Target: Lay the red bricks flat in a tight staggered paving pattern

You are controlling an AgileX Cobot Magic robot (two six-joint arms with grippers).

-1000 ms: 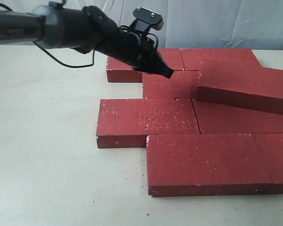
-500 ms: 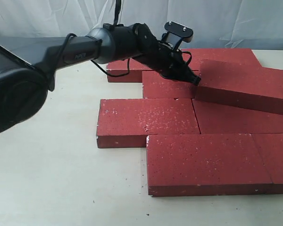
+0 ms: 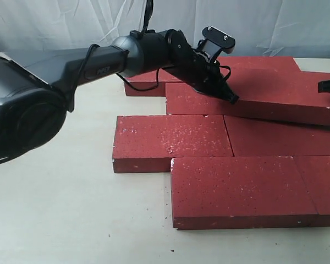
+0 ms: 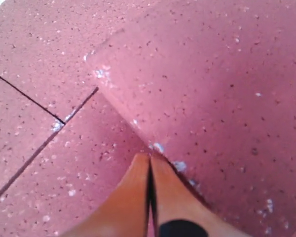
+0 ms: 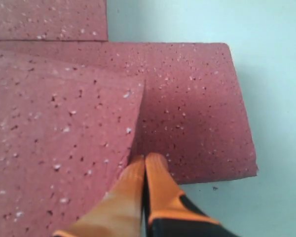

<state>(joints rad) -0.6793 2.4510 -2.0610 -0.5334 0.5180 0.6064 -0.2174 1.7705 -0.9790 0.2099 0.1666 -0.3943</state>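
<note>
Arm (image 3: 93, 58) outstretched, left gripper (image 3: 232, 99) (pinched) at brick (image 3: 286, 94)

No writing here that I can make out. There's a small pale marking (image 3: 102, 70) on the dark left arm (image 3: 71, 58), but it's too blurred to read.

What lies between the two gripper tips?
A single red brick, lying on top of the laid bricks, spans the stretch between left gripper and right gripper; the exterior view shows it.
</note>
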